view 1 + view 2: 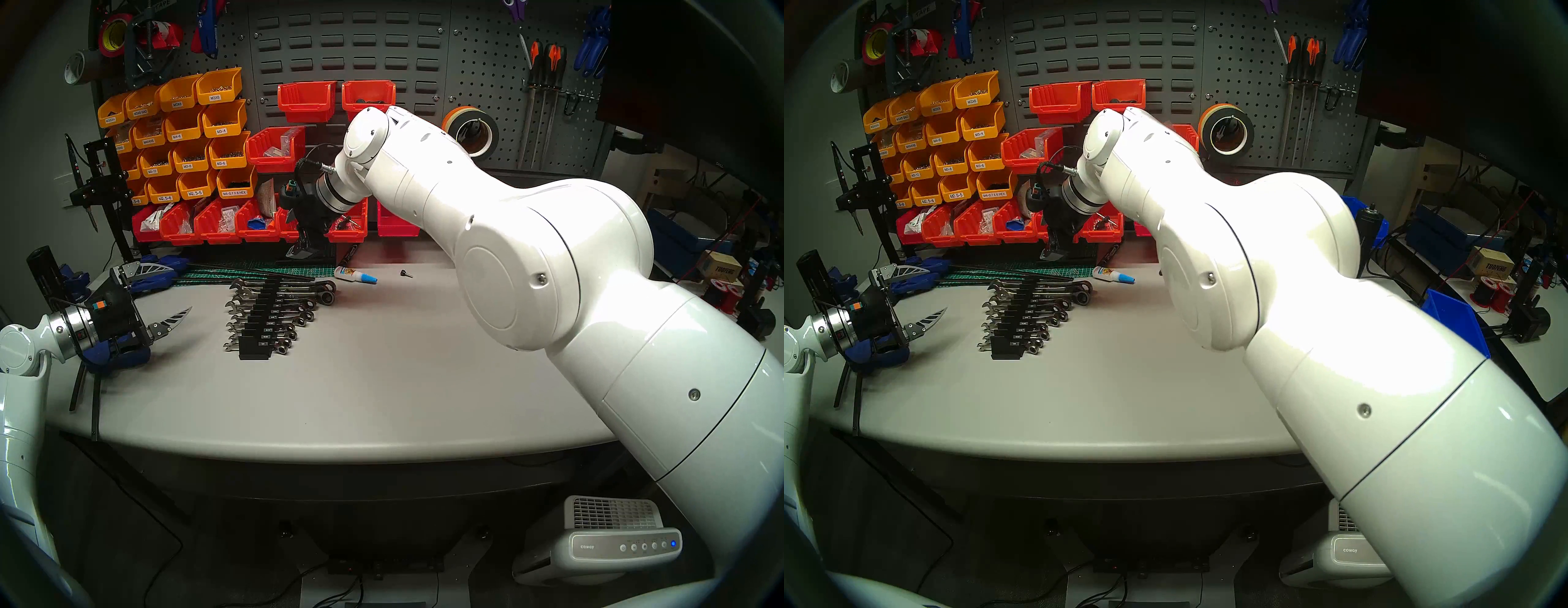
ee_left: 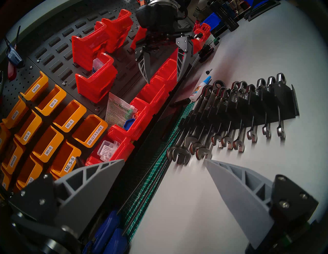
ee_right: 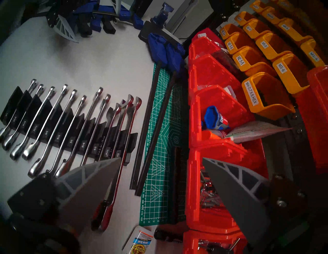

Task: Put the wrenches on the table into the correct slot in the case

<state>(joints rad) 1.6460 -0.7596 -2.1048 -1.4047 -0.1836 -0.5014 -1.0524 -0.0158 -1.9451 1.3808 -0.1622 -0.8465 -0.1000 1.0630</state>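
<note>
The black stepped case (image 1: 254, 352) lies mid-table, also seen in the wrist views (image 2: 285, 104) (image 3: 12, 101). Several chrome wrenches (image 1: 292, 312) (image 3: 58, 113) (image 2: 266, 113) lie across its grooves, ratchet rings to the right. The largest ones (image 3: 127, 115) crowd together at the far end; I cannot tell whether each has its own groove. My left gripper (image 1: 181, 288) (image 2: 164, 160) hovers left of the case, open and empty. My right gripper (image 3: 161, 158) (image 2: 163, 81) hangs above the table's back edge, over the green mat and red bins, open and empty.
A green cutting mat (image 1: 263, 269) with black rods (image 3: 152, 124) runs behind the case. A super glue bottle (image 1: 354, 275) and a small black knob (image 1: 406, 274) lie to its right. Red bins (image 1: 220, 225) line the back wall. Blue clamps (image 1: 157, 274) sit at the left.
</note>
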